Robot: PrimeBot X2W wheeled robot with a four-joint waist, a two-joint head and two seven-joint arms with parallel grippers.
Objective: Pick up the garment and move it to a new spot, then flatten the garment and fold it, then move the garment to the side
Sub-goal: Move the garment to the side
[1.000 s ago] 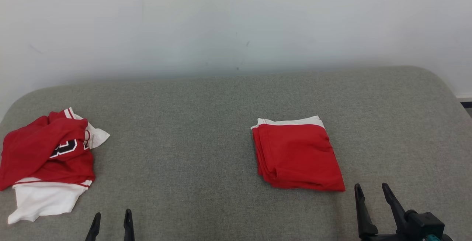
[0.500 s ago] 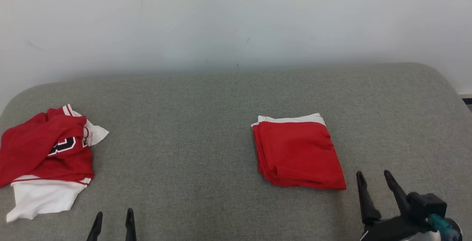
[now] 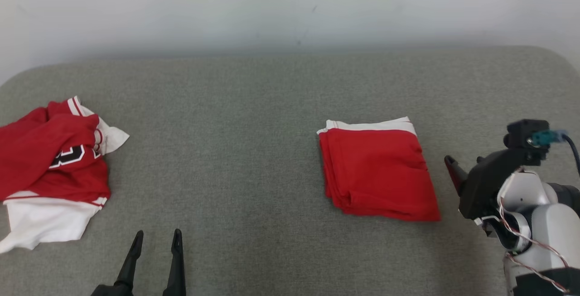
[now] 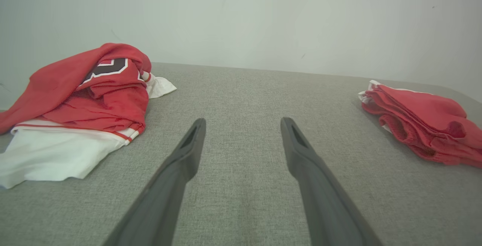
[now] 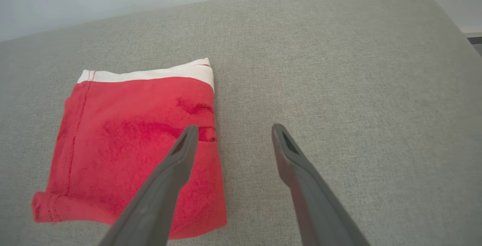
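Pale blank wall [image 3: 290,6] runs behind a grey fabric-topped bench [image 3: 253,105] w/ rounded far corners.

Head view: folded red garment [image 3: 378,171] lies flat on the bench at approx 4 o'clock from picture centre. It is a neat rectangular stack w/ a white band along its far edge, and layered folds show on its 9 o'clock side. Crumpled red-and-white jersey [image 3: 50,169] sits at 8 o'clock by the bench's left edge, well apart from the folded one. It has black-and-white lettering on top, and white fabric spills out toward 6 o'clock.

Right end effector [image 5: 234,126]: fingers spread wide, nothing between them. In the head view it sits at 3 o'clock of the folded garment, just beside its right edge, w/ a gap of bare bench showing between fingertip and cloth. In the right wrist view one finger overlaps the garment's near right corner in the picture and the other lies over bare bench. Can't tell whether there is contact w/ the cloth.

Left end effector [image 3: 157,232]: at 7 o'clock by the bottom edge, fingers apart and empty, over bare bench. In the left wrist view the jersey is at 10 o'clock and the folded garment at 3 o'clock, neither near the fingers.
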